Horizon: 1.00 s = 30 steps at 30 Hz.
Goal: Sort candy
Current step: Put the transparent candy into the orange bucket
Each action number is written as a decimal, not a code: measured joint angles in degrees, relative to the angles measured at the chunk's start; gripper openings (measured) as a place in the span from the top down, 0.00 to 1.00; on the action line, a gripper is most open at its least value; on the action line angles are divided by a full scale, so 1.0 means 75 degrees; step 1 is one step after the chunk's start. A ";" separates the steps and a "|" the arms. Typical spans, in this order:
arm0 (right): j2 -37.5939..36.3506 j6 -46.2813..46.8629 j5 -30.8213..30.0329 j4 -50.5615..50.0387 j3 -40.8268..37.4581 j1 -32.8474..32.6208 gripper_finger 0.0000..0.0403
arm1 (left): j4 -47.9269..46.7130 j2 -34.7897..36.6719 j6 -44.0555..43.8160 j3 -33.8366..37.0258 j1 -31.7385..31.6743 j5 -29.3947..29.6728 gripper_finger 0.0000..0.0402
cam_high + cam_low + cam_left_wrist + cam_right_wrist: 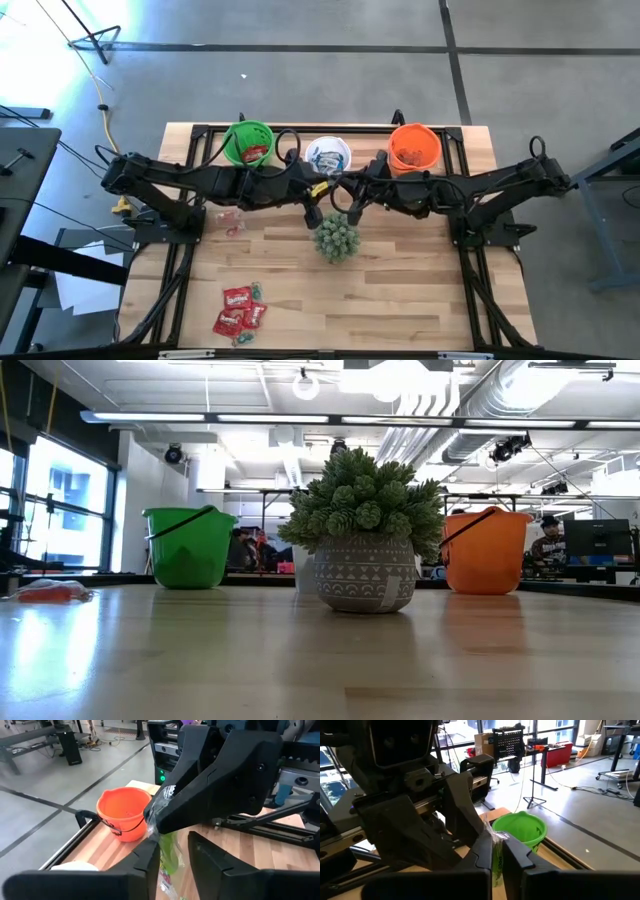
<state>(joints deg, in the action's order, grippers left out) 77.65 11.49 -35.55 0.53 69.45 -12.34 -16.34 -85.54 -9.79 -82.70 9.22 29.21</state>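
The right gripper (497,851) is pinched on a candy (498,855) in a clear-and-green wrapper, which hangs between its closed fingers (482,852). The left gripper (172,851) faces it tip to tip, its fingers (150,852) spread slightly apart on either side of the same wrapper, which the right gripper's tips grip from the opposite end. In the high view both arms reach inward from the left and right edges of the worktop (400,290), and the two grippers meet above its middle, near the back edge, just in front of the white cup (327,155). A spiky green plant (335,238) in a patterned grey pot stands on the worktop directly in front of the meeting point.

Three cups stand in a row along the back edge: a green cup (248,142) toward the back left corner, holding a red-wrapped piece; the white cup in the centre, holding blue-and-white pieces; and an orange cup (414,148) toward the back right.

A cluster of red candies (240,308) with a few small green pieces lies near the front left corner. Two more pieces in clear wrappers with red (230,220) lie close to the left edge.
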 joint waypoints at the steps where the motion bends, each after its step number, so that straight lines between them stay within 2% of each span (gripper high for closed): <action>1: 0.0000 -0.0003 -0.0007 -0.0010 0.0000 0.0003 0.99 | 0.0001 0.0000 0.0028 0.0000 -0.0023 0.0000 0.77; 6: -0.0018 0.0000 -0.0060 -0.0192 0.0000 0.0068 1.00 | 0.0004 0.0000 0.0383 0.0000 -0.0128 0.0005 0.70; 11: -0.0336 0.0112 -0.0722 -0.1085 0.0004 0.0267 1.00 | -0.0180 0.0041 0.0341 0.0000 -0.0308 0.0021 0.68; 16: -0.0956 0.0643 -0.1487 -0.3031 0.0385 0.0604 1.00 | -0.0514 0.0230 0.0324 -0.0002 -0.0640 0.0026 0.68; 20: -0.1406 0.1376 -0.1493 -0.4819 0.0618 0.1177 1.00 | -0.0740 0.0308 0.0319 -0.0003 -0.0978 0.0013 0.68; 27: -0.2051 0.3513 -0.1460 -0.8357 0.0632 0.2590 1.00 | -0.1124 0.0378 0.0327 -0.0003 -0.1606 -0.0082 0.68; 30: -0.2262 0.3761 -0.1429 -0.9070 0.0632 0.3140 1.00 | -0.1049 0.0375 0.0333 -0.0003 -0.1930 0.0072 0.68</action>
<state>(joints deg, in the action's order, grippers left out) 60.68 39.70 -46.27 -67.50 74.19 11.21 -24.21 -82.73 -7.29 -82.72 -5.25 29.75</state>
